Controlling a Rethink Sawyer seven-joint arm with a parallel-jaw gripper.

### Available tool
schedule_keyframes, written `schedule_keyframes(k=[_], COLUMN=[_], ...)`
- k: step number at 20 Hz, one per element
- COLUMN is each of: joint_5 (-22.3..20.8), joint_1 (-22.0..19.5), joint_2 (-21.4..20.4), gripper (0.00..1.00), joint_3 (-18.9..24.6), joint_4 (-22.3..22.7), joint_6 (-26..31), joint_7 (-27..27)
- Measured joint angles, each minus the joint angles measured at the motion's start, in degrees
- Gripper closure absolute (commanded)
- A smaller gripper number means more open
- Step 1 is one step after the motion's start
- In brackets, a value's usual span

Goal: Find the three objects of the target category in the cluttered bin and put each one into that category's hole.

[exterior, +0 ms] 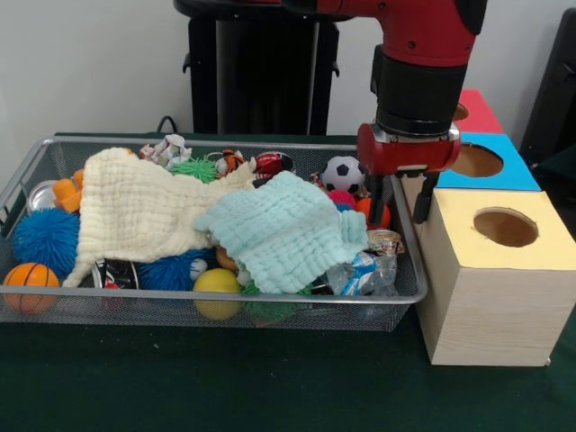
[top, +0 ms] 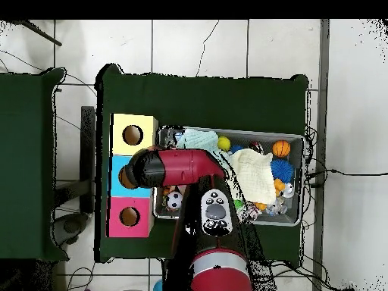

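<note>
Dark green cloth-covered table [exterior: 270, 387], wire mesh bin [exterior: 407, 270] crammed with toys, cream waffle cloth [exterior: 135, 211] and mint cloth [exterior: 283, 229] draped over them, wooden box with yellow top and round hole [exterior: 504, 270] beside bin, blue-topped box [exterior: 490, 162] behind it, black two-fingered gripper [exterior: 400, 200] spread and empty, straddling bin's right rim, yellow ball [exterior: 217, 282] and small soccer ball [exterior: 343, 173] inside bin.

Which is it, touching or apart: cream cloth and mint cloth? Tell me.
Touching. In the front view the mint cloth overlaps the cream cloth's right edge, with no gap between them.
</note>
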Motion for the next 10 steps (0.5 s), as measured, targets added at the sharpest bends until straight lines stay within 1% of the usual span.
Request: schedule_keyframes(k=[10], joint_5=[0.0], joint_1=[0.0], joint_2=[1.3], gripper=[0.0], joint_3=[-0.1], joint_4=[0.0], joint_6=[0.0], joint_7=[0.0])
